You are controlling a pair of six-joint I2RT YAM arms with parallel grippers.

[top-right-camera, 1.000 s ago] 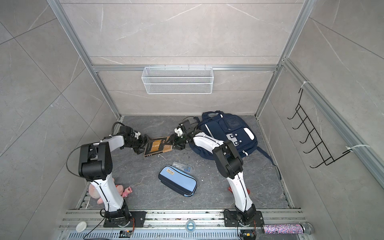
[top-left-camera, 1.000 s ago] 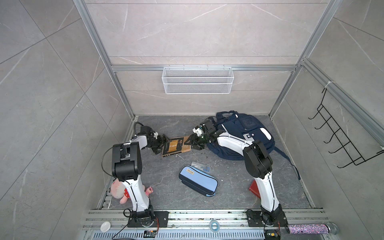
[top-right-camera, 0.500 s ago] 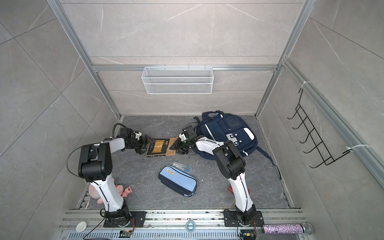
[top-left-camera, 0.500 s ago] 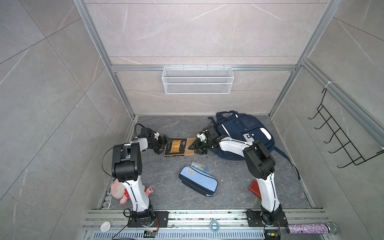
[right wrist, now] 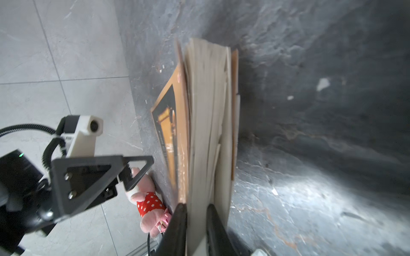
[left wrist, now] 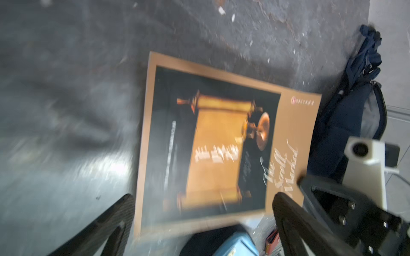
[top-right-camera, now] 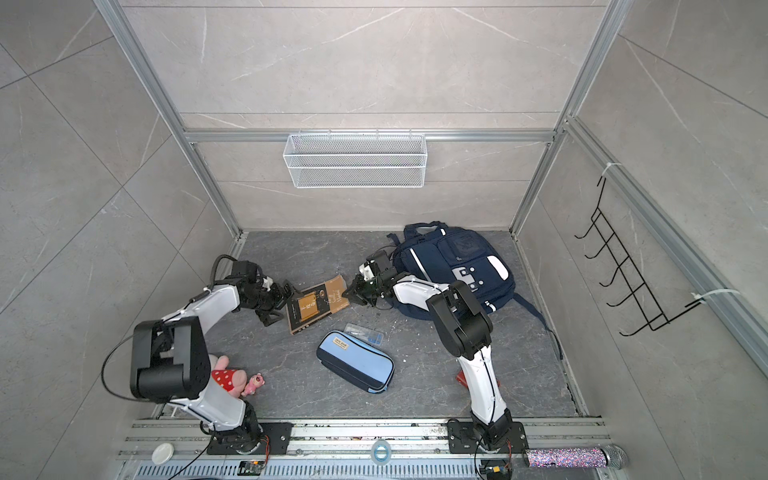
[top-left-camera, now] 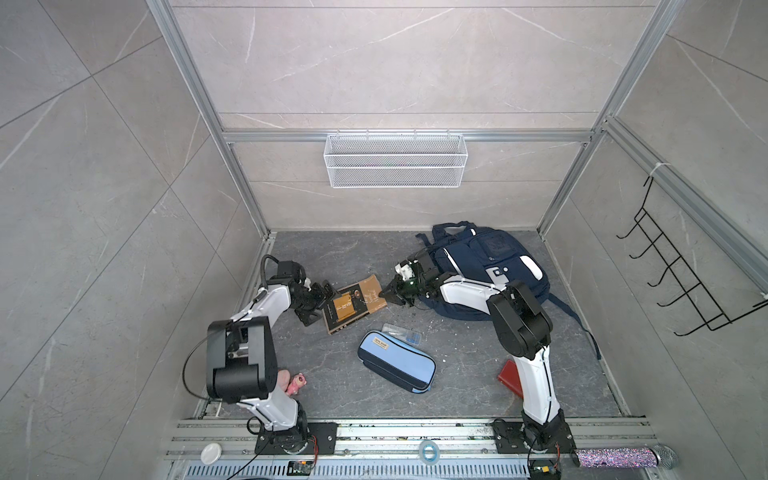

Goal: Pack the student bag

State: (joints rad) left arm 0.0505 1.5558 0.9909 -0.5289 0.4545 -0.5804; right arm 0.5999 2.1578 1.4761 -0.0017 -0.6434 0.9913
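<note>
The right jaws pinch the right edge of a thick brown paperback book [right wrist: 206,115] with a dark scroll picture on its cover. In the right wrist view one finger [right wrist: 177,223] lies on the front cover. The other is sunk into the page block, so the last pages and the back cover sit outside the grip.

The left jaws stand spread wide and empty just beside the book's left edge. Whether they touch it I cannot tell.

The book lies across the middle of the dark grey stone-look desk [top-left-camera: 332,257]. Its right edge may be slightly raised, but the views do not settle that.

The large navy blue fabric student bag [top-left-camera: 490,270] lies flat at the far right of the desk, front pockets up. It is just right of the book and partly under the right arm. I cannot tell if a compartment is unzipped.

Nearer lie a light-blue zip pencil case [top-left-camera: 397,365] and a small clear plastic box [top-left-camera: 401,332]. A pink plush toy in a red dotted dress [top-right-camera: 232,380] sits at the near left.

The main risk, as I judge it, is the partial grip. On lifting, the loose pages and back cover may drop and fan open, and the limp paperback may bend or slide out. A fanned book could also catch on the bag's mouth, or be pushed against closed fabric. The spread left jaws so close by could knock the book askew.
</note>
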